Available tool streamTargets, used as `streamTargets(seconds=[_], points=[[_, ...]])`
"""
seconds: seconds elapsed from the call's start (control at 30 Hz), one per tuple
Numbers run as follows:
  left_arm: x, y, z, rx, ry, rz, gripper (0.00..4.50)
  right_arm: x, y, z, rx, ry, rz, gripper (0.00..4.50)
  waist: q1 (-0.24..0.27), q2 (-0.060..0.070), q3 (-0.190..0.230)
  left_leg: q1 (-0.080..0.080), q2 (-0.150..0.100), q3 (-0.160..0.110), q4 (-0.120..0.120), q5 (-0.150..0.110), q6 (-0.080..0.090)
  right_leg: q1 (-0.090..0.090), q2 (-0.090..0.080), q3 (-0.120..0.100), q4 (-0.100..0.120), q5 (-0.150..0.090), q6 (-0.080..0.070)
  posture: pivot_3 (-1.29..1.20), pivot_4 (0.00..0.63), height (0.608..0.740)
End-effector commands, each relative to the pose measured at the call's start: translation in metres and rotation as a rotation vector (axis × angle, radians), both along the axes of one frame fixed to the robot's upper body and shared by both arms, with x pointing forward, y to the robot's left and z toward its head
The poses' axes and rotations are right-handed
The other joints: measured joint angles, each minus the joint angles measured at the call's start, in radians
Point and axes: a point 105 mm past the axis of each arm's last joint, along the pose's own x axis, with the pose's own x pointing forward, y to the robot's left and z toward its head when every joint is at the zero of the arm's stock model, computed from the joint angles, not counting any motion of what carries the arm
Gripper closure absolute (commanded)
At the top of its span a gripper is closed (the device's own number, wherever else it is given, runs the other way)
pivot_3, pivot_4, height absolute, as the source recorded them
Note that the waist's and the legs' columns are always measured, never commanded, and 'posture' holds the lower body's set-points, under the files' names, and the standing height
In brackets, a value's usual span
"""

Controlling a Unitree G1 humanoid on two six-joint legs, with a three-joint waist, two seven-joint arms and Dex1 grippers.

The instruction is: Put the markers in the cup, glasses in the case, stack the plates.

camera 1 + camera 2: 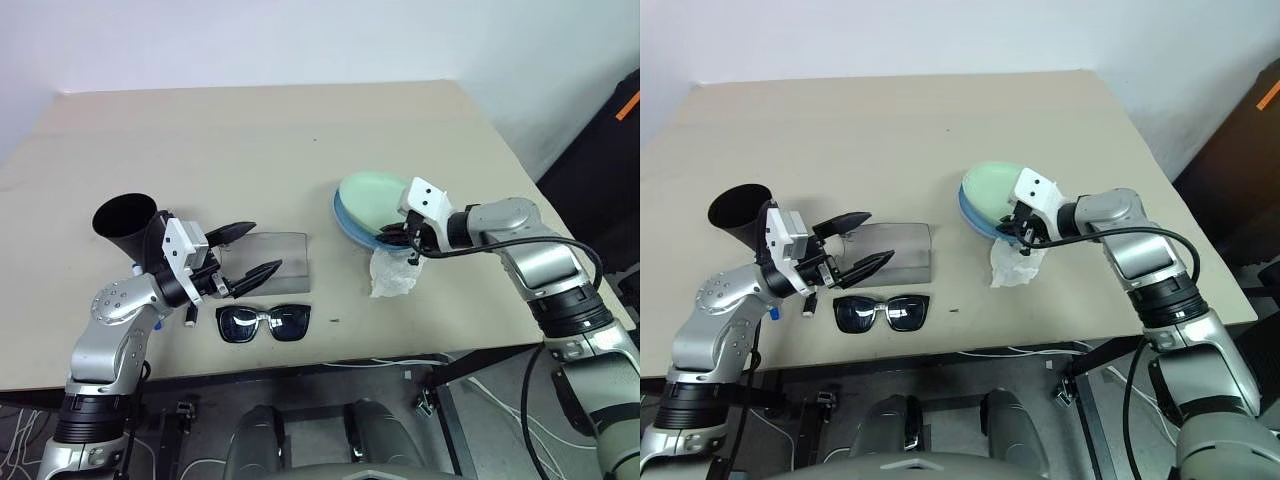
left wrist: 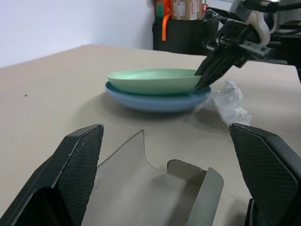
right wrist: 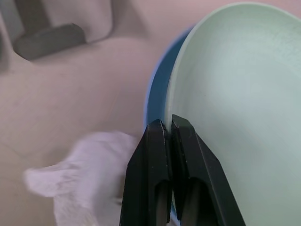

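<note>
Right wrist view: smooth mint green plate atop light blue plate.

My beige surface carries stacked plates and crumpled tissue near its right edge, the case, sunglasses and cup by the front-left.

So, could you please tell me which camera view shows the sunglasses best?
The left eye view: the sunglasses lie whole and unobstructed near the table's front edge, lenses facing up, just in front of the grey case. The right eye view shows the same layout equally whole. In the wrist views I can't make them out.
</note>
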Motion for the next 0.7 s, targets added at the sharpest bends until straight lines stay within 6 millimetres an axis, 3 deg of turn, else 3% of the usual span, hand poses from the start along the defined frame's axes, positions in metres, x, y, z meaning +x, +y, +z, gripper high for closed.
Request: streamTargets(seconds=[0.03,0.27,0.37,0.53,0.63,0.7], points=[[-0.002,-0.002,0.012,-0.001,-0.050,-0.011,0.00,-0.003,0.008,0.013,0.014,-0.050,0.037,3.78,0.000,0.000,0.000,0.000,0.000,0.000,0.000,0.000,0.000,0.000,0.000,0.000,0.000,0.000,0.000,0.00,0.150,0.726],[0.001,-0.004,0.012,0.004,-0.053,-0.017,0.00,-0.010,0.010,0.025,0.046,-0.086,0.067,1.39,0.000,0.000,0.000,0.000,0.000,0.000,0.000,0.000,0.000,0.000,0.000,0.000,0.000,0.000,0.000,0.00,0.150,0.726],[0.002,-0.005,0.012,0.001,-0.056,-0.019,0.00,-0.022,0.004,0.038,0.155,-0.027,0.058,0.39,0.003,0.000,0.000,0.000,0.000,0.000,0.000,0.000,0.000,-0.001,0.000,0.000,0.001,0.000,0.000,0.00,0.150,0.726],[0.004,-0.004,0.014,-0.001,-0.069,-0.013,0.00,-0.054,-0.009,0.030,0.173,0.075,0.095,0.39,0.007,0.000,0.000,0.000,0.000,0.000,0.000,0.000,0.000,0.000,-0.001,0.000,0.000,0.000,0.000,0.00,0.150,0.726],[0.005,-0.004,0.015,-0.004,-0.073,-0.009,0.00,-0.062,-0.017,0.017,0.164,0.099,0.059,0.39,0.004,0.000,0.000,0.000,0.000,-0.001,0.000,0.000,0.000,0.000,-0.001,0.000,0.000,0.000,0.000,0.00,0.150,0.726],[0.005,-0.005,0.014,-0.004,-0.072,-0.008,0.00,-0.065,-0.023,0.008,0.150,0.097,0.040,0.02,-0.002,0.000,0.000,0.000,0.000,-0.001,0.000,0.000,0.000,0.001,0.000,0.000,0.001,0.000,0.000,0.00,0.150,0.726]])
